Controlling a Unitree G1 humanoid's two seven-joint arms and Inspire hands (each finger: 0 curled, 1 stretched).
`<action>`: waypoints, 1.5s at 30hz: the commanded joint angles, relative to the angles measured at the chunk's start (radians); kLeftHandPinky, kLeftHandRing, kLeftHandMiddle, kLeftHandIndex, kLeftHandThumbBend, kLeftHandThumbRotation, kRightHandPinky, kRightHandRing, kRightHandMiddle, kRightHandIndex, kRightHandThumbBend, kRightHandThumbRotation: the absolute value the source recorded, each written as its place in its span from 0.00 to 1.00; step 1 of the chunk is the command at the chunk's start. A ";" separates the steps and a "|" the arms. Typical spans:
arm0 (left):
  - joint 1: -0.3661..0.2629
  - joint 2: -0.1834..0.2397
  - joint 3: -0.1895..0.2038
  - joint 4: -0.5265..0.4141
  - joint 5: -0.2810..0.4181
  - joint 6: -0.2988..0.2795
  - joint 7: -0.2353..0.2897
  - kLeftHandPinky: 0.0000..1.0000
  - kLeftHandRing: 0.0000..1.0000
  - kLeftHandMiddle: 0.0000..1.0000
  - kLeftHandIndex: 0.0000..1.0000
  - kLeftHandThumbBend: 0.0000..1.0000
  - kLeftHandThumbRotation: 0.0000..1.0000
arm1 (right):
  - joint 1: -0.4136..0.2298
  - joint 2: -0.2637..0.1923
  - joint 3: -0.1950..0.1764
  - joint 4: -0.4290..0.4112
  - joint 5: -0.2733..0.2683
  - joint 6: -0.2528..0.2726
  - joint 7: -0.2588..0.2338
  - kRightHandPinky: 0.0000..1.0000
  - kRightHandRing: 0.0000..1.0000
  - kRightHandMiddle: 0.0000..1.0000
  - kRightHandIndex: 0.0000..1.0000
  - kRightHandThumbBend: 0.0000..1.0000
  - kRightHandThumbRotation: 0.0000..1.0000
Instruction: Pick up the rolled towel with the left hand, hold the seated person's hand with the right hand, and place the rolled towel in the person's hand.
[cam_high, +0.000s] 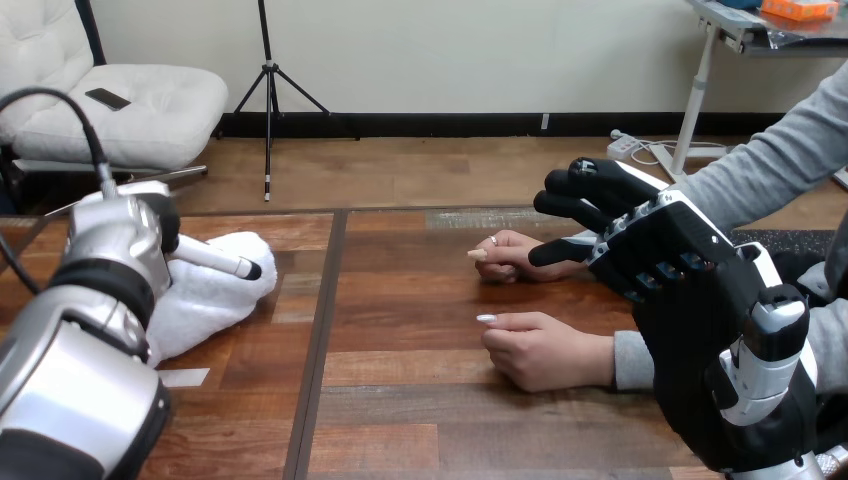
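White rolled towel (215, 295) lies on the desk (400, 430), mid left of the frame. L robot hand (205, 256) sits right on top of it, touching it. Can't tell if it's spread or squeezing, b/c the arm hides most of it. R robot hand (665, 250) is at mid right, up off the desk, spread & loose, holding nothing. Its thumb is by the person's upper hand (512, 256), near the frame's middle; can't tell if they touch. The person's lower hand (545, 352) rests on the desk just below that one.
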 joint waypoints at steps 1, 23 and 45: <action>-0.099 -0.014 -0.003 -0.039 -0.004 -0.042 -0.047 0.69 0.90 0.94 0.92 1.00 0.75 | -0.038 0.010 0.003 -0.031 -0.006 -0.018 -0.005 0.65 0.81 0.81 0.78 0.88 0.95; -0.145 0.046 0.022 -0.154 -0.032 -0.128 -0.212 0.87 0.95 0.95 0.92 0.99 0.78 | -0.055 0.003 0.004 -0.025 -0.001 0.020 -0.014 0.65 0.82 0.81 0.79 0.87 0.95; -0.084 0.114 0.059 -0.424 -0.049 -0.042 -0.305 0.95 0.98 0.99 0.97 0.93 0.68 | -0.077 0.011 0.010 0.005 -0.013 0.022 -0.010 0.67 0.83 0.82 0.80 0.82 0.94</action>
